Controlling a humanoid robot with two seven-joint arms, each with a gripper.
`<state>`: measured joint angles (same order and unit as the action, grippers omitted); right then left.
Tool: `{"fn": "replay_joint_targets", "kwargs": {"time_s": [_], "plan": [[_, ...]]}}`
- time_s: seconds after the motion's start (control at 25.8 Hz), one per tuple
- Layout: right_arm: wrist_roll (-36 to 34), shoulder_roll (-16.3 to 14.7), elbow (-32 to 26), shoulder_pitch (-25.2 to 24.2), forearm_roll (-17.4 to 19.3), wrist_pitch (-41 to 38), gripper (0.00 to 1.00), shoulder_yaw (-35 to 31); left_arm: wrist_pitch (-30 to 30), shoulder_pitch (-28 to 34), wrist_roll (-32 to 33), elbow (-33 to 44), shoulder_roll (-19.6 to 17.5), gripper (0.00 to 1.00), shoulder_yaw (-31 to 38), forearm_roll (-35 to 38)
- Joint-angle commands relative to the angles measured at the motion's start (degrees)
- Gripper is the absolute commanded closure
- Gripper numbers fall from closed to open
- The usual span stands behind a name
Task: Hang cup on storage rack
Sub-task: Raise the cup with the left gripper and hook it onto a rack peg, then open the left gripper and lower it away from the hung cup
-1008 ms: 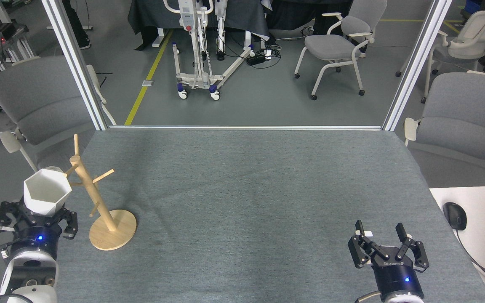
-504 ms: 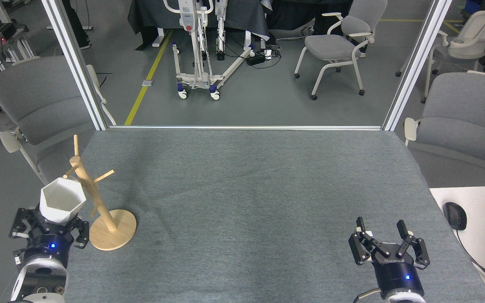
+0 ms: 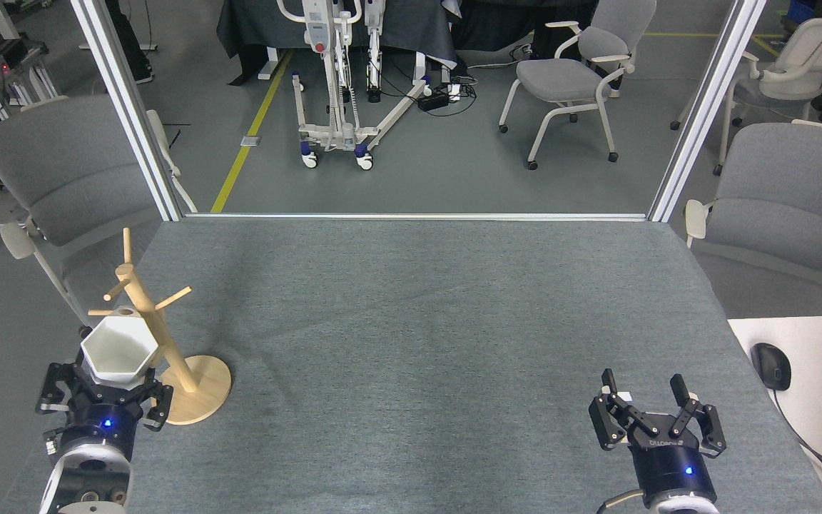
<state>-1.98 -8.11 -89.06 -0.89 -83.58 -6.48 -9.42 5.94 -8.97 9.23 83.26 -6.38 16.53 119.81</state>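
Left gripper (image 3: 108,389) has its fingers closed around the lower body of the white faceted cup (image 3: 120,348), gripping from below so the hexagonal mouth stays free and faces up toward the camera. Judgement: holding low on the tapered base leaves the rim and handle side clear to meet a peg.

Cup location: at the near-left corner of the grey felt tabletop (image 3: 418,321), pressed up close against the wooden mug tree (image 3: 158,335). It sits just left of the post, above the left part of the round base. A short peg lies across the far rim of the cup; the tab with its hole appears at that far edge, at the peg, but whether the peg passes through the hole I cannot tell from this angle.

Orientation: cup roughly upright, long axis running base-down, mouth-up, tilted slightly toward the viewer. The handle side points away from the robot, toward the post's upper pegs. The rack post leans up and to the left in view.

Right gripper (image 3: 650,410) rests over the near-right of the table, fingers spread apart, holding nothing, well apart from the work. Judgement: it is parked out of the way.
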Motion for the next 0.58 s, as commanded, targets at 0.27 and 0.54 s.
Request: {"fn": "replay_joint_targets", "kwargs": {"time_s": [0.27,0.54], "plan": [[0.0,0.2,-0.1,0.1,0.0,-0.1,0.0,-0.1,0.1,0.0,-0.1,-7.0,2.0,0.03,-0.4,-0.1],[0.0,0.2,-0.1,0.1,0.0,-0.1,0.0,-0.1,1.3,1.0,-0.5,-8.6,4.0,0.02,-0.5,-1.3]]}}
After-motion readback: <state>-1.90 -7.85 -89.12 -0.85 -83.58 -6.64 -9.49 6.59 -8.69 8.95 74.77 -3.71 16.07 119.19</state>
